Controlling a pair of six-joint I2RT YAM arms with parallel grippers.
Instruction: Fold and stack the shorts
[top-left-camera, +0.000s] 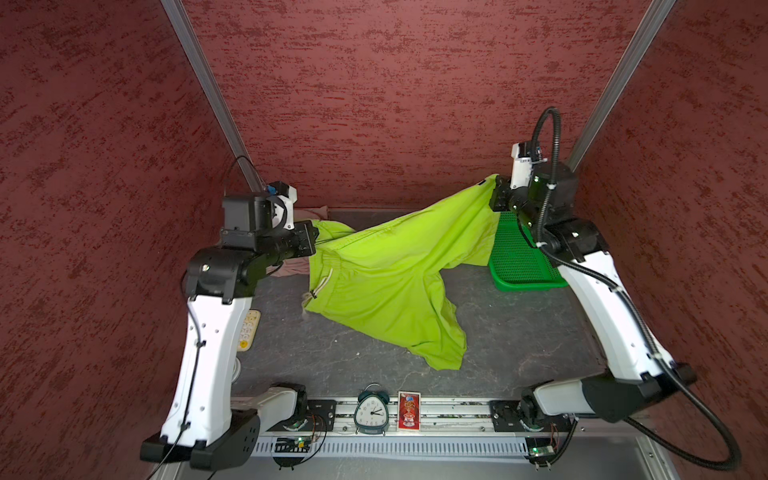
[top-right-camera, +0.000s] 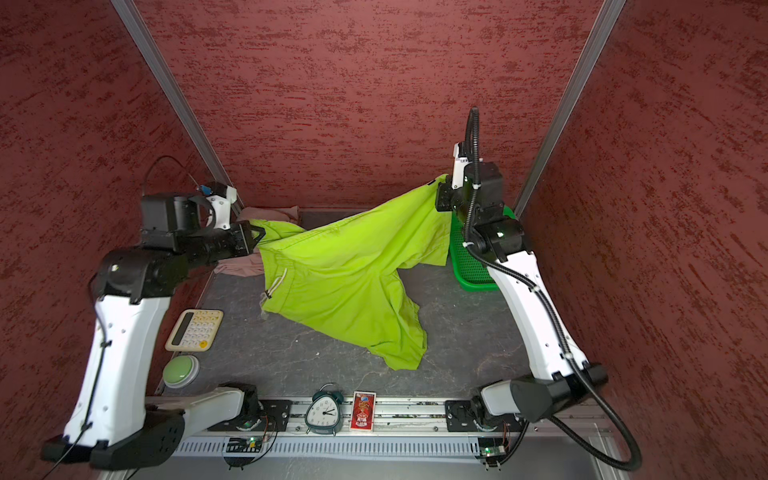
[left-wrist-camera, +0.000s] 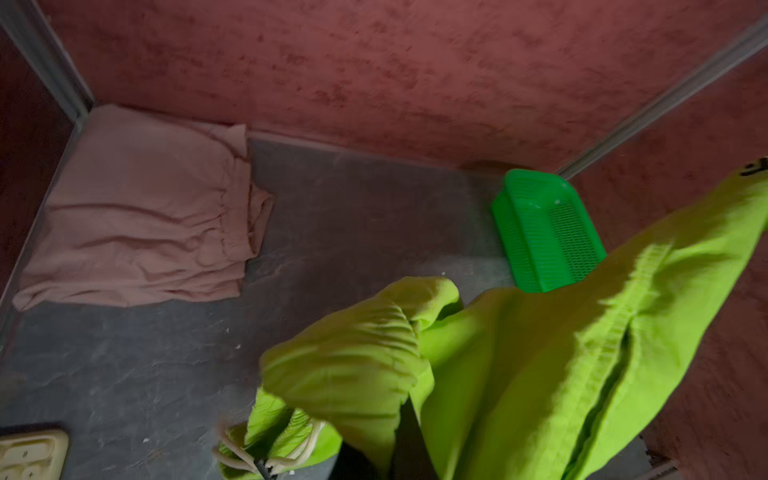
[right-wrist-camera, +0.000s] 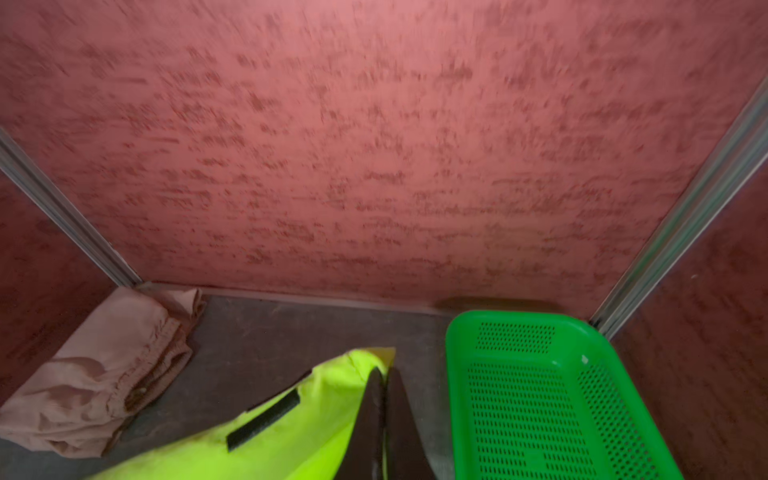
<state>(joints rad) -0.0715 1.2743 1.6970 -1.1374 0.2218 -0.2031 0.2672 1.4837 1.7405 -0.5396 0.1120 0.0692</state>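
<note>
Pinching both ends: left gripper (top-left-camera: 314, 240) is clamped tight on the waistband end of the lime green shorts (top-left-camera: 395, 286), and right gripper (top-left-camera: 495, 194) is clamped tight on a leg hem corner by the black tag. Fabric spans between them, lifted, with one leg trailing on the table (top-left-camera: 519, 332). Pink shorts (left-wrist-camera: 141, 208) lie folded in the far left corner. Green basket (right-wrist-camera: 454, 374) sits in the far right corner, its perforated floor showing.
</note>
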